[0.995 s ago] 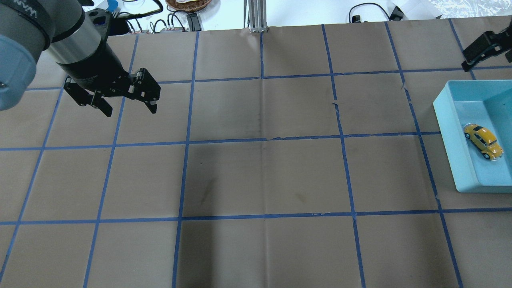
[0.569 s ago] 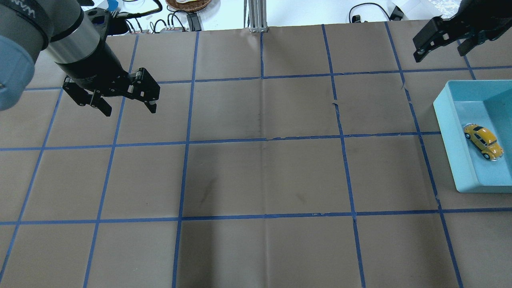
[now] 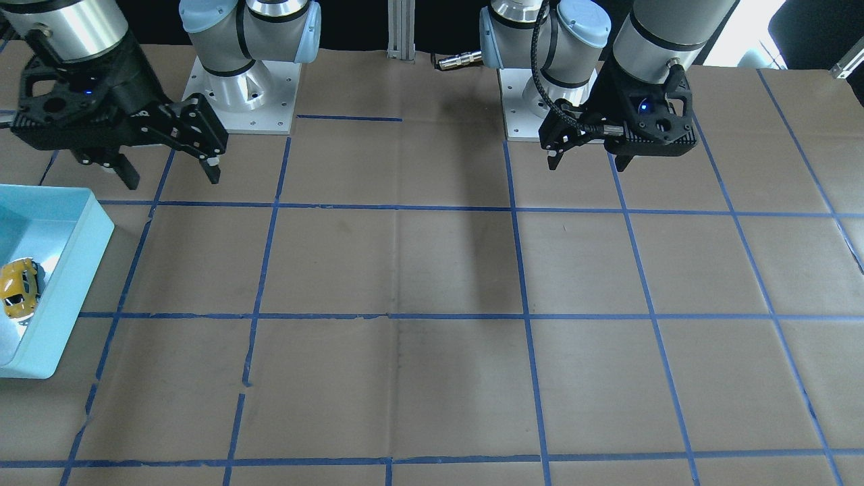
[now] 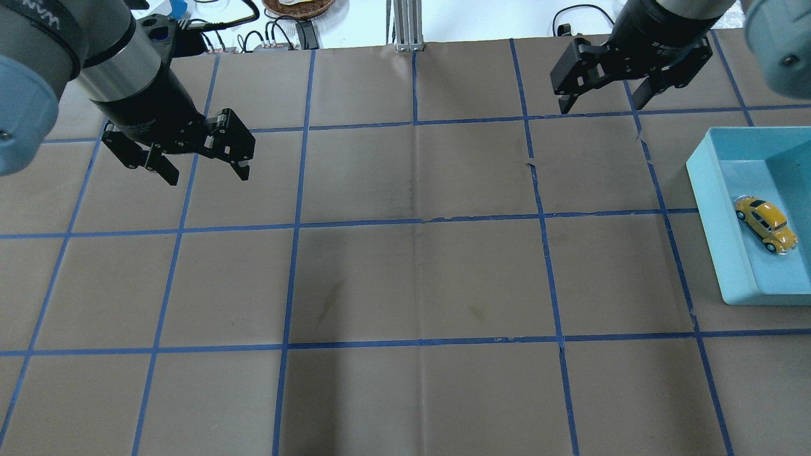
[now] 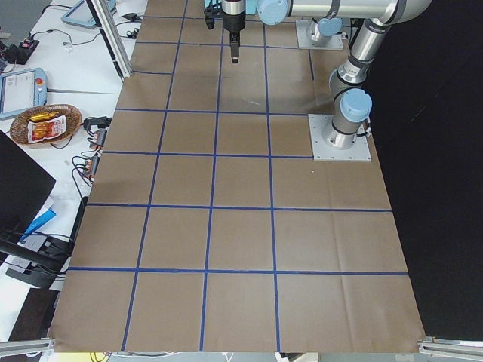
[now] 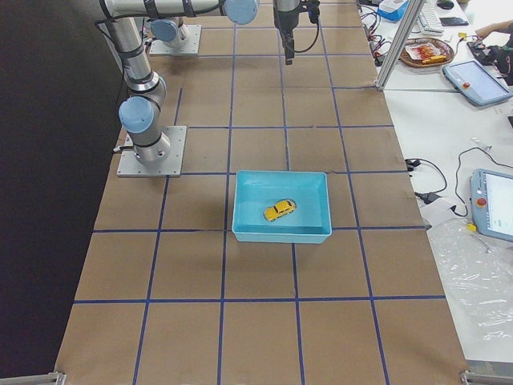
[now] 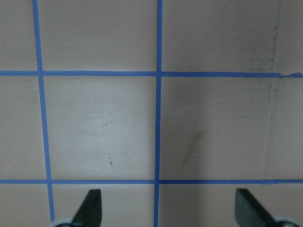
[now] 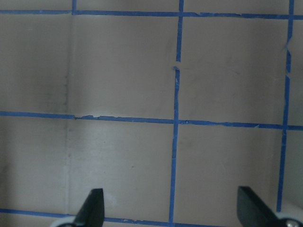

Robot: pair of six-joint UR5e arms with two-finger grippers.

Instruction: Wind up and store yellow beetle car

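The yellow beetle car (image 4: 765, 223) rests on its wheels inside a light blue bin (image 4: 706, 209) at the table's right edge, apart from both grippers. It also shows as the yellow car (image 3: 17, 287) in the bin (image 3: 74, 270) in the front view, and as the car (image 6: 279, 210) in the right view. My right gripper (image 4: 599, 104) hovers open and empty over the far table, left of the bin. Over the far left, my left gripper (image 4: 206, 174) hangs open and empty. Both wrist views show only brown paper between spread fingertips (image 7: 92, 208) (image 8: 94, 205).
Brown paper with a blue tape grid covers the table. An aluminium post (image 4: 405, 25), cables and a wicker basket (image 4: 298, 6) line the far edge. The arm bases (image 3: 243, 101) (image 3: 533, 101) are bolted at the robot's side.
My right gripper swung in from the far right edge to the left, away from the bin, staying open. The left gripper and the car have stayed put.
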